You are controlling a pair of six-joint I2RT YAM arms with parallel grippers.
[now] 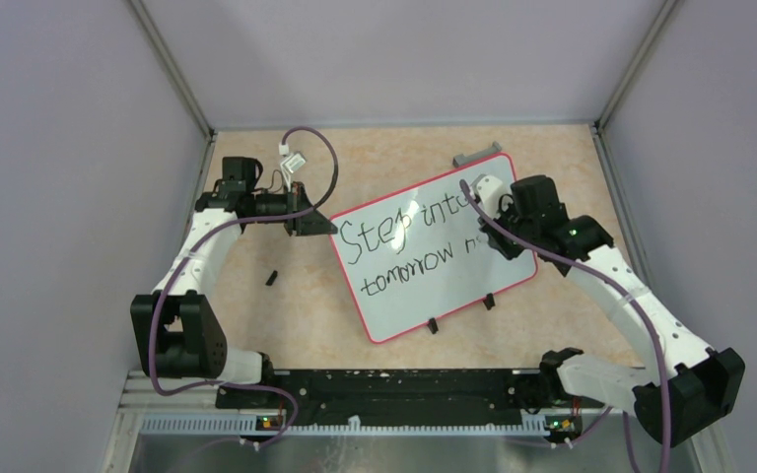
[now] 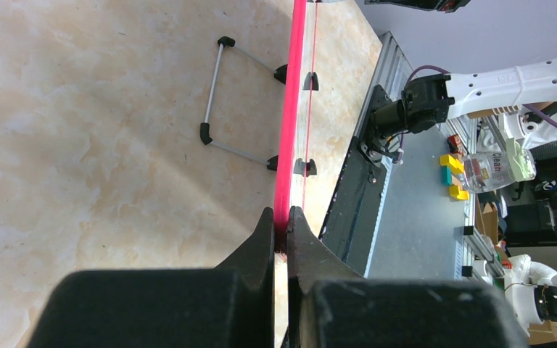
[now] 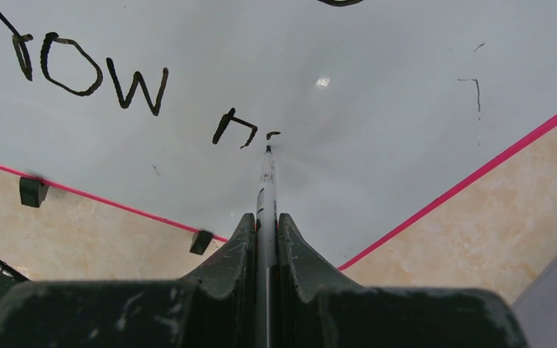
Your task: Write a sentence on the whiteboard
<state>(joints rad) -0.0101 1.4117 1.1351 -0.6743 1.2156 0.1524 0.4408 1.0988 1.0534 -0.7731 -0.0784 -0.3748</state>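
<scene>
The whiteboard (image 1: 424, 286) lies tilted on the table, pink rim, two black clips on its near edge. The sentence (image 1: 409, 244) reads "Step into" over "tomorrow n". My left gripper (image 1: 308, 221) is shut on the board's left rim; the rim (image 2: 288, 145) runs edge-on between its fingers. My right gripper (image 1: 488, 202) is shut on a marker (image 3: 266, 196) whose tip touches the board (image 3: 377, 109) just right of the "n" (image 3: 233, 127), beside a short fresh stroke.
A small black marker cap (image 1: 271, 278) lies on the table left of the board. A grey eraser (image 1: 478, 156) sits beyond the board's far edge. A wire stand (image 2: 225, 101) shows behind the board. Grey walls enclose the table.
</scene>
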